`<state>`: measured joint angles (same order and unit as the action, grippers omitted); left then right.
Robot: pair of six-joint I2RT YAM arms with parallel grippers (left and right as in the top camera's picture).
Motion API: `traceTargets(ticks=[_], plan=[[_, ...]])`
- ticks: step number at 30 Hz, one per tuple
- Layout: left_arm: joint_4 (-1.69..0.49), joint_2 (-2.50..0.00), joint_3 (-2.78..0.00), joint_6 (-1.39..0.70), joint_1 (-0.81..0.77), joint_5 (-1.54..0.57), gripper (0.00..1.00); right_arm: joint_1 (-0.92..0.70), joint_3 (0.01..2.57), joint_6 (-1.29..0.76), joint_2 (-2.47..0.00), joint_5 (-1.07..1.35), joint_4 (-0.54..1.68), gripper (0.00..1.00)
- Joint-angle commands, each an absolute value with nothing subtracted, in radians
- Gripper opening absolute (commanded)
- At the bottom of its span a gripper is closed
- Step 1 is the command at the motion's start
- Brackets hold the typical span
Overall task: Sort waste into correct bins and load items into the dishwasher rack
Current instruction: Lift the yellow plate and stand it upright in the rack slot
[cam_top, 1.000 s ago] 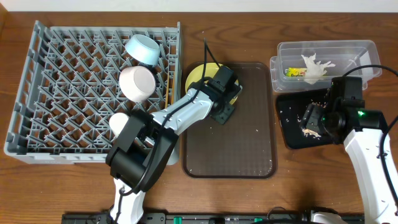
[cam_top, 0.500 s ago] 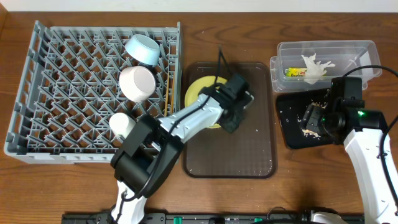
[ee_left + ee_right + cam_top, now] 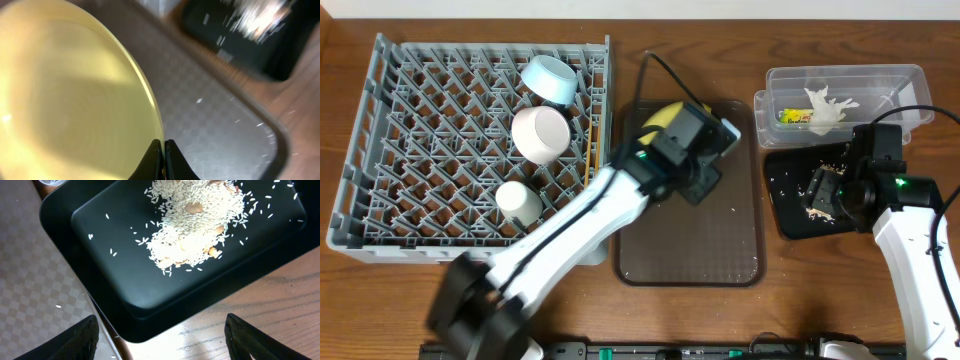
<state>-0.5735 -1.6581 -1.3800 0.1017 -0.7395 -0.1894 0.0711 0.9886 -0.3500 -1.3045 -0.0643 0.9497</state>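
Note:
My left gripper (image 3: 163,154) is shut on the rim of the yellow plate (image 3: 65,95), which fills the left of the left wrist view. Overhead, only a sliver of the plate (image 3: 658,113) shows behind the left arm, raised and tilted over the brown tray's far end. In the dishwasher rack (image 3: 350,150) lie a light blue bowl (image 3: 550,78), a white bowl (image 3: 540,133) and a white cup (image 3: 520,202). My right gripper (image 3: 160,340) hangs open over the black tray (image 3: 150,290), which holds food scraps (image 3: 192,225).
The clear tub (image 3: 880,80) at the back right holds the tissue (image 3: 828,108) and the snack wrapper (image 3: 793,116). The brown serving tray (image 3: 690,230) lies between the rack and the black tray (image 3: 790,215), with a few crumbs on it.
My left gripper has shut on the plate's rim and lifted the plate off the brown tray, tilting it. The right arm has not moved.

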Motion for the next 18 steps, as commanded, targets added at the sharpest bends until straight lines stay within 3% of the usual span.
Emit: traceTargets(ticks=[1, 6, 18], plan=[[-0.574, -1.549, -1.380, 0.073, -0.701, -0.195, 0.06, 0.080, 1.002, -0.362, -1.294, -0.075, 0.951, 0.79], [-0.571, -1.451, -1.380, -0.093, -0.577, -0.234, 0.06, 0.080, 1.002, -0.362, -1.294, -0.075, 0.951, 0.79], [-0.548, -1.473, -1.379, -0.236, -0.112, -1.021, 0.06, 0.080, 1.002, -0.362, -1.294, -0.075, 0.955, 0.79]])
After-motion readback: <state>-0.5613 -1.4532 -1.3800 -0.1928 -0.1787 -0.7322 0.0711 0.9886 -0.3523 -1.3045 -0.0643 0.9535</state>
